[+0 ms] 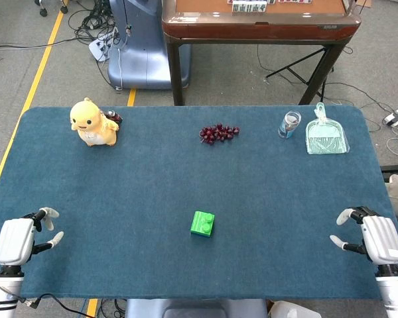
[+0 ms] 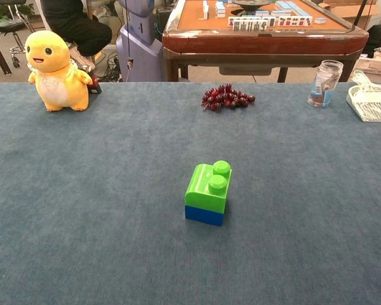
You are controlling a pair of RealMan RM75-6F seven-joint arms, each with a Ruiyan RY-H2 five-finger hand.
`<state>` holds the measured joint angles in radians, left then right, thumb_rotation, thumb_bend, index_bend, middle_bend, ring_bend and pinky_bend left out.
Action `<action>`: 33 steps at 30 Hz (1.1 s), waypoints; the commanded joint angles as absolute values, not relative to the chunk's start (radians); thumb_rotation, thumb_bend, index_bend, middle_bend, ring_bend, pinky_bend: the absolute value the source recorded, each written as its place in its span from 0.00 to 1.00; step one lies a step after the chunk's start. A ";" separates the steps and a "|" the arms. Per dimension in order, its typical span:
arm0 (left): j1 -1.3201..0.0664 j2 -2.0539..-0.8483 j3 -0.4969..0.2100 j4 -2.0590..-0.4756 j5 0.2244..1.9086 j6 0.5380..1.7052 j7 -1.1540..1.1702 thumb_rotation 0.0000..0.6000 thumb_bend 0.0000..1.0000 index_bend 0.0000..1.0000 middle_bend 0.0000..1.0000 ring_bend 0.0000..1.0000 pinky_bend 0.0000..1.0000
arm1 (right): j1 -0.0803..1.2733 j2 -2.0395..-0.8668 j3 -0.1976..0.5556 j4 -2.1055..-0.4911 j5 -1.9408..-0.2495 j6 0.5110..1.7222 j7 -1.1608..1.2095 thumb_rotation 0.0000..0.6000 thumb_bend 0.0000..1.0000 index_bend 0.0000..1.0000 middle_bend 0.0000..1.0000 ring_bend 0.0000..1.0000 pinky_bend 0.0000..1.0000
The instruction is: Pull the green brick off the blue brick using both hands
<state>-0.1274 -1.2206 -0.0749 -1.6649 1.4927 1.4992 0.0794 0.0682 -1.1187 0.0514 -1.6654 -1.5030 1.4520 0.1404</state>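
Plainly both hands hold nothing: on the left hand (image 1: 20, 237) the fingers (image 1: 48, 213) are spread and lightly curved toward the table's middle, and on the right hand (image 1: 375, 237) the fingers (image 1: 345, 215) do the same in mirror, released, palms facing inward. Each hand sits near its own front corner of the table (image 1: 152, 172), wrist low, forearm rising from the near edge; neither shows in the chest view. Between them, well apart from both, stands the green brick (image 2: 209, 183), seated squarely on the blue brick (image 2: 204, 215), of which only a thin band shows beneath. From the left fingers the stack lies to the right and about level in depth; from the right fingers it lies to the left at much the same depth. Gaps look close to equal, the right hand perhaps marginally nearer. The stack is turned slightly, its two studs running front to back and angled a little right. Judged from this, both arms must sweep inward, one to pin the blue base, one to take the green top. Farther back, well clear: yellow plush toy (image 1: 94, 123), grapes (image 1: 218, 133), glass jar (image 1: 290, 124), pale green dustpan (image 1: 327, 134).
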 commanded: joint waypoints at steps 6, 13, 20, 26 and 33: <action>-0.123 -1.200 -0.074 -1.673 1.485 1.500 0.085 1.00 0.21 0.56 0.61 0.63 0.75 | 0.085 -1.148 0.067 -1.667 -1.500 1.443 0.192 1.00 0.05 0.55 0.51 0.38 0.47; -0.126 -1.149 -0.017 -1.683 1.545 1.449 -0.097 1.00 0.21 0.39 0.61 0.63 0.75 | 0.138 -1.108 0.042 -1.736 -1.569 1.366 0.309 1.00 0.00 0.29 0.28 0.24 0.36; -0.107 -1.164 -0.013 -1.650 1.543 1.477 -0.091 1.00 0.21 0.26 0.61 0.63 0.76 | 0.202 -1.111 0.056 -1.821 -1.606 1.311 0.207 1.00 0.00 0.18 0.18 0.13 0.27; -0.102 -1.190 -0.016 -1.634 1.530 1.480 -0.066 1.00 0.21 0.29 0.61 0.63 0.76 | 0.272 -1.149 0.086 -1.887 -1.580 1.235 0.075 1.00 0.00 0.15 0.14 0.09 0.23; -0.103 -1.198 -0.022 -1.629 1.529 1.484 -0.069 1.00 0.21 0.30 0.61 0.63 0.76 | 0.345 -1.241 0.122 -1.918 -1.517 1.165 -0.053 1.00 0.00 0.15 0.14 0.08 0.23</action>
<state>-0.1026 -1.1976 -0.0223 -1.6292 1.5289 1.4844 -0.0692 0.3239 -1.2162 0.1091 -1.9090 -1.5359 1.1854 -0.0270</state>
